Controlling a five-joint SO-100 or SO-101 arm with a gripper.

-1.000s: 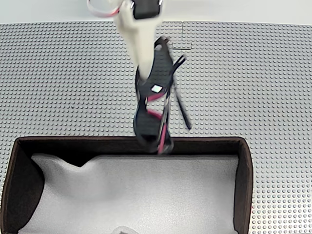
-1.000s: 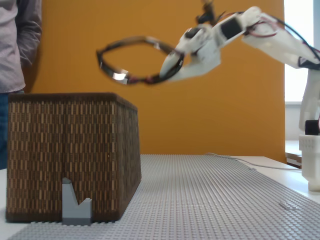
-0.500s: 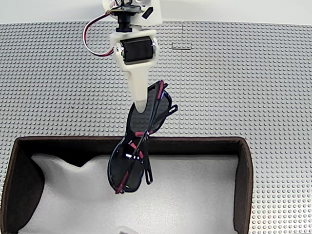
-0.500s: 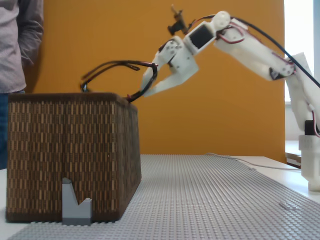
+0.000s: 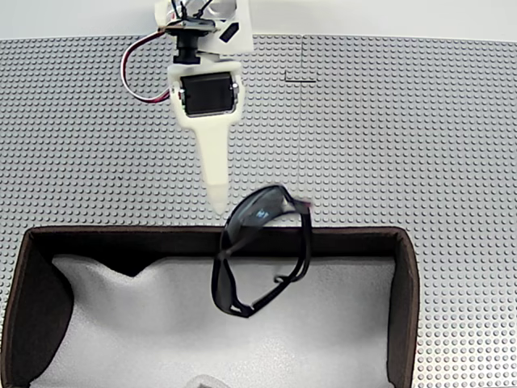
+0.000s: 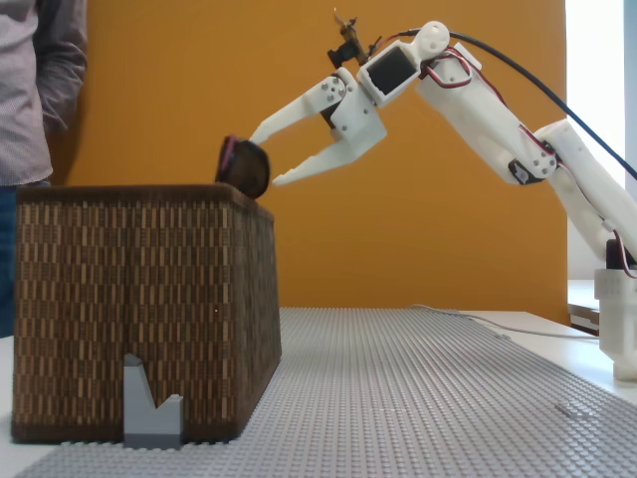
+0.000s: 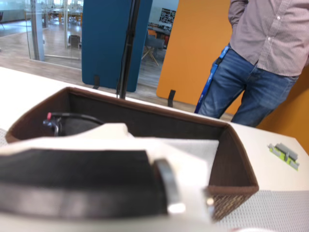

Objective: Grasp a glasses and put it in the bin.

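Now the tool [image 6: 271, 151] is partly open and holds nothing — its two white fingers spread apart like a beak in the side fixed view. The glasses [image 5: 260, 250] are loose, caught right at the top edge of the bin [image 5: 408, 291]. In the fixed view from above they sit just past the tip of the tool, a little to the right of it, with the front part near the bin's far wall and the arms reaching in over the white padding [image 5: 145, 323]. Their long side runs at a slant from the wall toward the middle of the bin. From the side, the glasses [image 6: 244, 166] show as a dark shape just above the bin's rim, just beside the lower finger. I cannot tell if they touch the rim or are in the air.

Half a second ago the tool was shut on the frame and the glasses hung from it over the bin's wall. Since then the fingers have let go, the tool has moved a bit toward the bin, and the glasses have turned and dropped lower.

I think the job is nearly done — the glasses only need to settle onto the padding. If they hang on the wall, a small push inward would help. A person [image 7: 270, 58] stands behind the bin in the wrist view.
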